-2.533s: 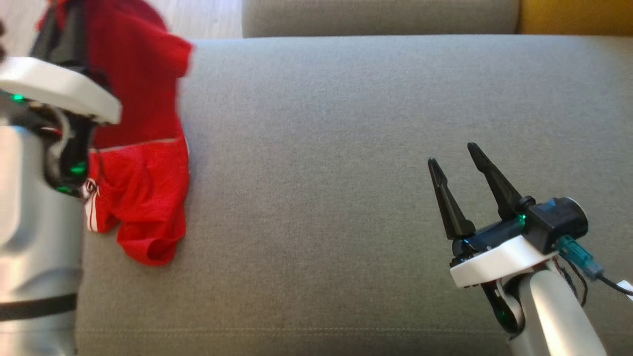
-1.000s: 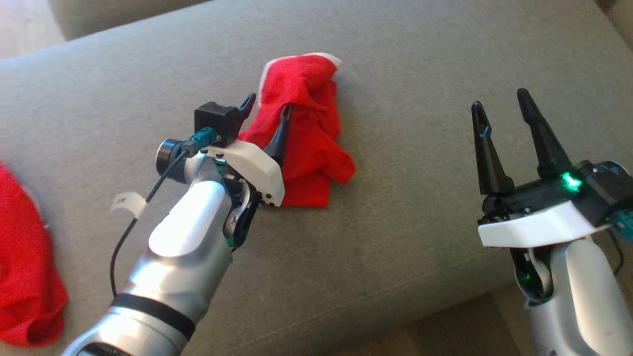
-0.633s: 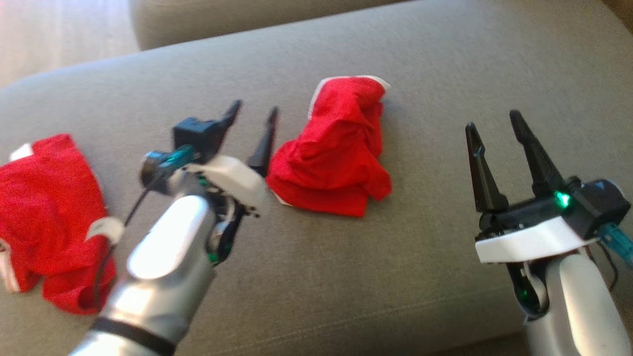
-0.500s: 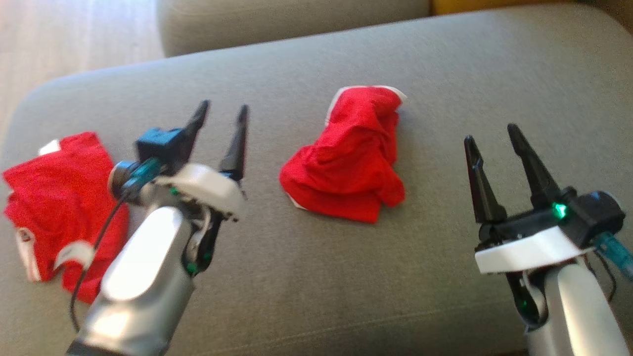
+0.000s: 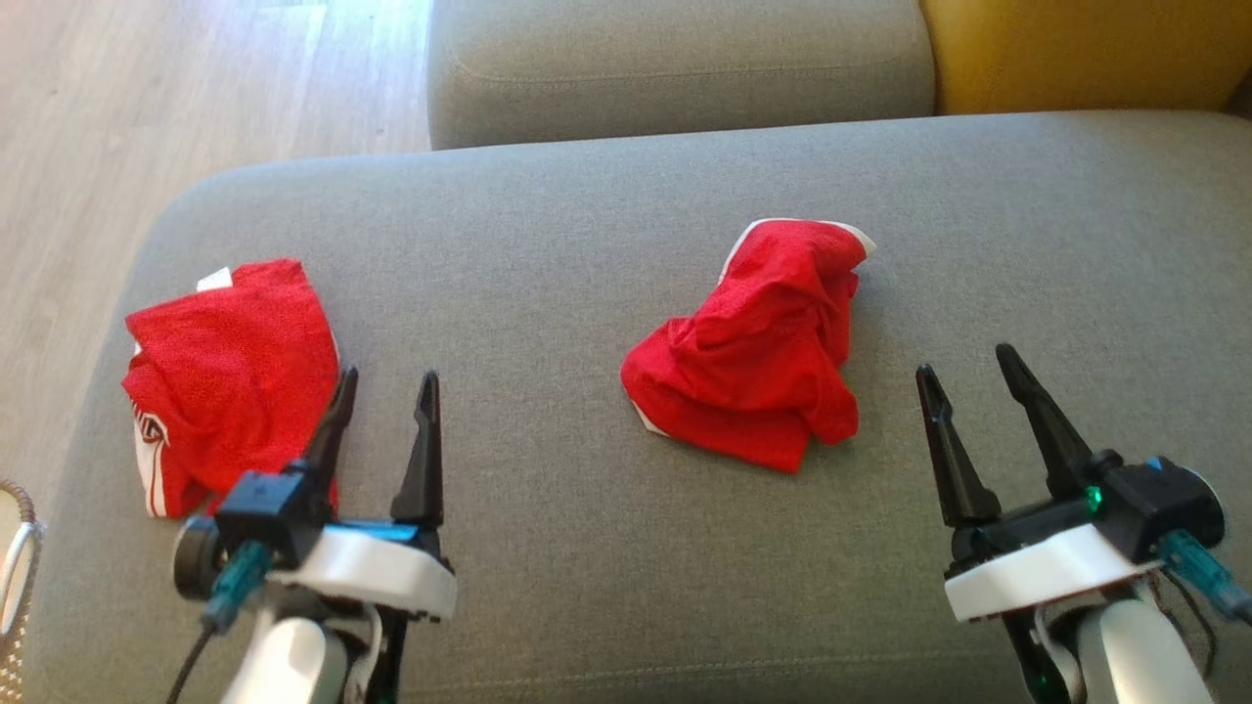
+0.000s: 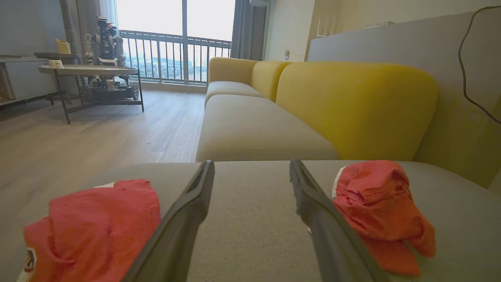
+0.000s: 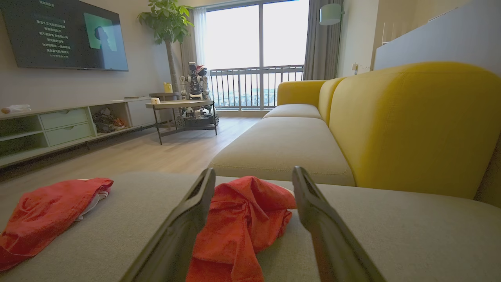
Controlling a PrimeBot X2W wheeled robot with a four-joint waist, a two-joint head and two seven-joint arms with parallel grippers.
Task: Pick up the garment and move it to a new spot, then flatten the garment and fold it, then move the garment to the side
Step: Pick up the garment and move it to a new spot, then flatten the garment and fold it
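My right pincer point(image 5: 963, 362) sits near the garment point(image 5: 753, 342), on its right, closer than my left pincer point(image 5: 387, 375). Both gape wide, empty. The garment's long axis slants away rightward.

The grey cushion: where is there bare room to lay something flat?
Widest bare stretch: between the left red garment and the crumpled red garment. Also bare: the cushion right of the crumpled one, and its far strip. Crowded: the left end.
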